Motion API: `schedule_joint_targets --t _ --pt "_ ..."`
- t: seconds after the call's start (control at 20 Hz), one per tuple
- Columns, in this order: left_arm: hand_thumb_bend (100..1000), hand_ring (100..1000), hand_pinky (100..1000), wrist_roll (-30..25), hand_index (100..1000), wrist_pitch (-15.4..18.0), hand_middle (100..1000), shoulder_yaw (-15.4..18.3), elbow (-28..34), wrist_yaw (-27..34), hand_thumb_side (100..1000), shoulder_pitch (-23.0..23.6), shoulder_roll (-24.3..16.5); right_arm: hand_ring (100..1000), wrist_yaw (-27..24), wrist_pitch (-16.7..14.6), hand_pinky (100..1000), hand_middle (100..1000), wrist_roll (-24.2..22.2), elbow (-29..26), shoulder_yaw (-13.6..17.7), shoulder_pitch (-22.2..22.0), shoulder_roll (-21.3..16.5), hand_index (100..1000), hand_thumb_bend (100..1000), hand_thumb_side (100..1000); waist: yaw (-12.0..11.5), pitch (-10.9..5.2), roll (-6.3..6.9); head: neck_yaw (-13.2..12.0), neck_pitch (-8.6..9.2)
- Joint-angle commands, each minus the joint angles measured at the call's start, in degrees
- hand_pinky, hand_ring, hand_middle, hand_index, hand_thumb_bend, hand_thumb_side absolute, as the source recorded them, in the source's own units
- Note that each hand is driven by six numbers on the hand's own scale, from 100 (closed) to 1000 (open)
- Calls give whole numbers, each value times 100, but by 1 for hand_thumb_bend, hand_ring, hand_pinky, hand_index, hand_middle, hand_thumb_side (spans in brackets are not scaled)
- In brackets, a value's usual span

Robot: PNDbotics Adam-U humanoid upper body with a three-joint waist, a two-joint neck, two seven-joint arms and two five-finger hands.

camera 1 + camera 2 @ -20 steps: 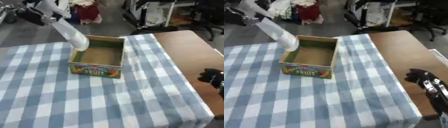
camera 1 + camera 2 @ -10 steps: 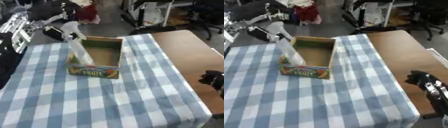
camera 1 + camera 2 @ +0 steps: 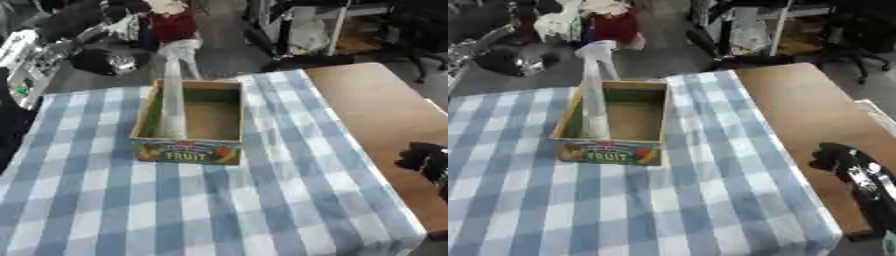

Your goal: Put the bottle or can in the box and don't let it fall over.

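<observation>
A tall pale bottle [image 3: 172, 95] stands upright inside the cardboard box [image 3: 186, 151], against its left wall, its top rising well above the rim. The box has a "FRUIT" label on its front and sits on the blue checked cloth. My left hand [image 3: 103, 60] is a dark blurred shape at the upper left, beyond the table's far edge and apart from the bottle. My right hand [image 3: 838, 157] rests idle at the lower right over the brown table edge, fingers relaxed, holding nothing.
The checked cloth [image 3: 175, 210] covers most of the table; bare brown tabletop [image 3: 376, 110] runs along the right. Chairs, stands and red fabric [image 3: 175, 25] crowd the floor behind the table.
The bottle has gone from leaning over the box's left rim to standing upright inside it. My left hand has drawn back to the upper left. The camera has barely shifted.
</observation>
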State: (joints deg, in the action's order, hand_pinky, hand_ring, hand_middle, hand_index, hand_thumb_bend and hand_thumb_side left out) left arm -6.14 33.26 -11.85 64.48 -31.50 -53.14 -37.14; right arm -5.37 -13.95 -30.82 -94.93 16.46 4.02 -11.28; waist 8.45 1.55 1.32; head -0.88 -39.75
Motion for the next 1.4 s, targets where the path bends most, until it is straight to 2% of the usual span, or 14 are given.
schedule_joint_targets --t 0.05,0.15,0.25,0.4,0.5,0.7,0.75,0.8,1.1,1.25,1.4 --pt "139 865 882 -197 970 -265 843 211 1064 1539 898 343 -701 705 -29 -11 808 682 45 -116 63 52 -89 804 100 779 -42 -30 -8 64 67" --pt "100 849 861 -316 965 -494 829 443 1924 2557 895 963 -992 705 -28 -19 808 682 58 -116 77 56 -90 804 100 779 -81 -10 -15 87 84" --pt "100 831 842 -395 961 -729 811 749 2719 3332 885 1677 -1113 705 -27 -26 808 682 72 -115 92 58 -87 805 100 780 -116 9 -25 97 100" --pt "100 811 818 -424 954 -1094 789 1221 3518 3947 864 2648 -846 705 -22 -30 808 682 94 -107 114 43 -84 805 100 781 -177 18 -32 105 98" --pt "110 787 789 -342 945 -1332 765 1502 3728 4027 862 3265 -369 705 -25 -31 808 682 107 -110 123 47 -69 807 100 781 -232 26 -44 118 77" --pt "160 760 756 -261 937 -1777 736 1804 3849 3981 905 4227 642 705 -42 -32 808 682 120 -110 134 49 -56 813 100 781 -303 48 -75 124 44" --pt "148 758 755 -286 936 -1871 735 1862 3857 3940 854 4410 901 705 -45 -32 808 682 130 -106 139 44 -54 813 100 782 -332 48 -81 123 19" --pt "171 755 752 -317 934 -1961 731 1912 3850 3891 921 4557 1134 705 -47 -32 808 682 135 -101 138 39 -54 815 100 782 -365 46 -85 115 -9" --pt "201 746 744 -415 933 -2321 724 2060 3720 3616 961 4989 2112 705 -81 -20 808 683 85 -78 71 20 -23 830 100 785 -480 16 -111 -11 -140" --pt "210 746 743 -463 935 -2428 725 2061 3658 3515 978 5047 2368 705 -98 -15 807 684 45 -57 22 -5 -22 844 100 788 -535 3 -129 -140 -269" --pt "207 746 742 -473 936 -2480 725 2082 3608 3428 981 5065 2448 705 -110 -23 807 684 23 -35 11 -22 -24 853 100 790 -543 -6 -138 -236 -342"
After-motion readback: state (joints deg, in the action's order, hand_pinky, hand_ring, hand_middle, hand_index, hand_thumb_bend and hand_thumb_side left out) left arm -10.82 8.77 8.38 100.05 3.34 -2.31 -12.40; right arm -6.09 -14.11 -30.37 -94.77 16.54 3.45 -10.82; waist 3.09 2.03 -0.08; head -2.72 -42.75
